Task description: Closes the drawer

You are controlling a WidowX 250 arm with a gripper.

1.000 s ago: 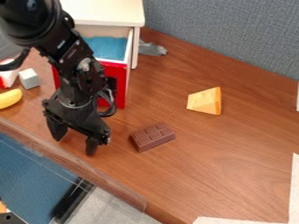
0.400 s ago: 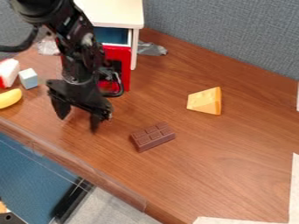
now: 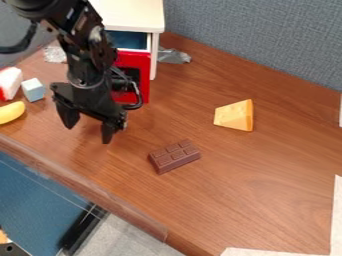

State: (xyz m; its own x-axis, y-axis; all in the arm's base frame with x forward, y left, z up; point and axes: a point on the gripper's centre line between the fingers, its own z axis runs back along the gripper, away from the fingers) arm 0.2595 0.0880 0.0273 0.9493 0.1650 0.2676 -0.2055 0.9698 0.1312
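Brown wooden table (image 3: 247, 200), stretching across most of the view and cut off at the right and bottom edges. Behind it, a grey fabric partition (image 3: 254, 40), cut off at the top. At lower left, below the table's edge, a blue surface (image 3: 33, 200), only partly in view. Coming in from the upper left, the black robot arm (image 3: 83, 55), base out of view. Just behind the arm, a white cabinet (image 3: 130, 15), cut off at the top, left side largely hidden. In the cabinet, partly open, the drawer (image 3: 144, 75), red front standing out from the frame, left part covered by the arm; dark shape on the front hard to make out. Hanging over the table in front of the drawer, the end effector (image 3: 87, 132), fingers spread wide, bare wood visible between the tips; contact with the table impossible to tell. Well to the right, a yellow cheese wedge (image 3: 234, 115). Nearer, right of the end effector, a brown chocolate bar (image 3: 174, 156), lying flat. At the left edge, a yellow banana (image 3: 11, 112) and a white-and-red object (image 3: 10, 82), both cut off. Just beside the latter, a small pale blue block (image 3: 33, 90).
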